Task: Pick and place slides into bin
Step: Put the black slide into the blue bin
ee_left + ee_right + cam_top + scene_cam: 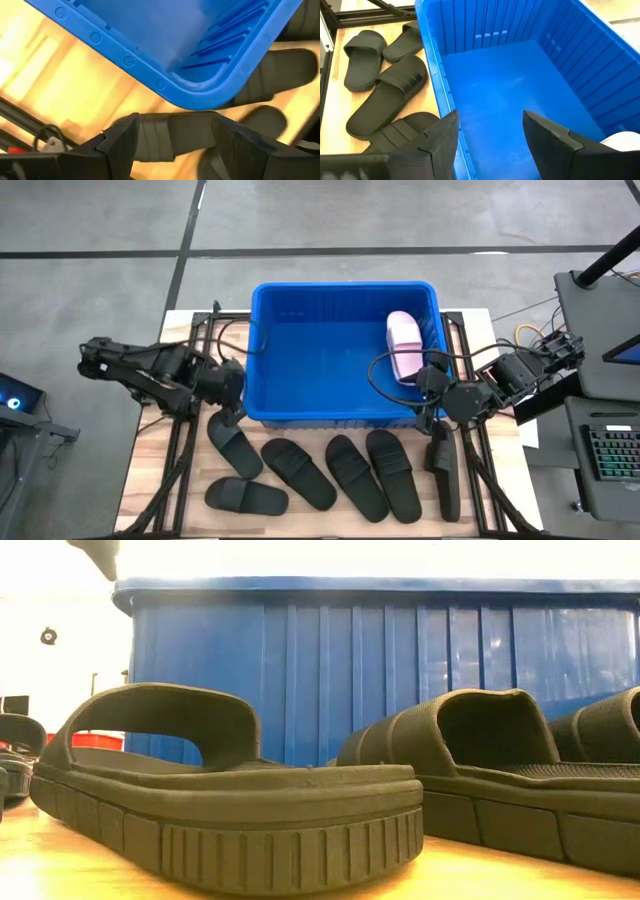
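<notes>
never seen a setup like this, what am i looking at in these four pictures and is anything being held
These are two robot arms at a wooden table, each ending in a two-finger gripper. One picture looks straight down, one sits at table height, and two come from cameras on the arms' wrists.

A blue bin stands mid-table with one pink slide inside. Six black slides lie in front of it.

The left gripper hovers open over a black slide by the bin's corner. The right gripper is open above the bin's near rim. Neither holds anything.
</notes>
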Motion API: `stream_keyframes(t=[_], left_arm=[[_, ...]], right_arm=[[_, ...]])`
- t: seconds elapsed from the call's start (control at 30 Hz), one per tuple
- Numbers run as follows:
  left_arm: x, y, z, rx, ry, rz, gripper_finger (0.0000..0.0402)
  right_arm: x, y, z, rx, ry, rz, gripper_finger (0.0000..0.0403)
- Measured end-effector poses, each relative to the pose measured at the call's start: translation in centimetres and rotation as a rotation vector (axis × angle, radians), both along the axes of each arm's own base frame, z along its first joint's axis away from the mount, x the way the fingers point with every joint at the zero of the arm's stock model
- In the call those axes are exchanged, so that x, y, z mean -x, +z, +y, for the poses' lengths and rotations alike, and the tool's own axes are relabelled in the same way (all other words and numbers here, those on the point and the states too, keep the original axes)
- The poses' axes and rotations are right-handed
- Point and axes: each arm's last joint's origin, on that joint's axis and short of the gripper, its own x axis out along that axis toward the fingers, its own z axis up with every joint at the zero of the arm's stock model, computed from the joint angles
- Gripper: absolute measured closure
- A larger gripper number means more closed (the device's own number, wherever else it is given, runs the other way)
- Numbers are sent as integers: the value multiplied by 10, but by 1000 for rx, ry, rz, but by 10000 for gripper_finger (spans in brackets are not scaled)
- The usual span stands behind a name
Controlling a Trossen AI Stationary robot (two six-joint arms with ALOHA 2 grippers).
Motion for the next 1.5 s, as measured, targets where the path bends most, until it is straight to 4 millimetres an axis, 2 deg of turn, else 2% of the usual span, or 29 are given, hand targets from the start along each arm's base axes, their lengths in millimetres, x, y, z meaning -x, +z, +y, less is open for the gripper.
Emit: stream_keyframes(t=[0.27, 0.67, 0.87, 1.0, 1.23, 1.5], left_arm=[[7, -18, -26, -33, -37, 63, 169], [6, -72, -67, -90, -19, 236, 169], [-1, -97, -84, -105, -49, 244, 169], [-6, -117, -90, -145, -48, 296, 169], [-8, -154, -93, -214, 117, 447, 169], [-12, -175, -98, -233, 169, 553, 169]], right_arm=[[0, 0, 0, 0, 0, 0, 193], [0, 0, 0, 1, 1, 4, 193], [1, 0, 0, 6, 3, 8, 193], [1, -1, 0, 8, 4, 12, 193], [1, -1, 0, 8, 5, 13, 193], [1, -1, 0, 10, 7, 15, 193]])
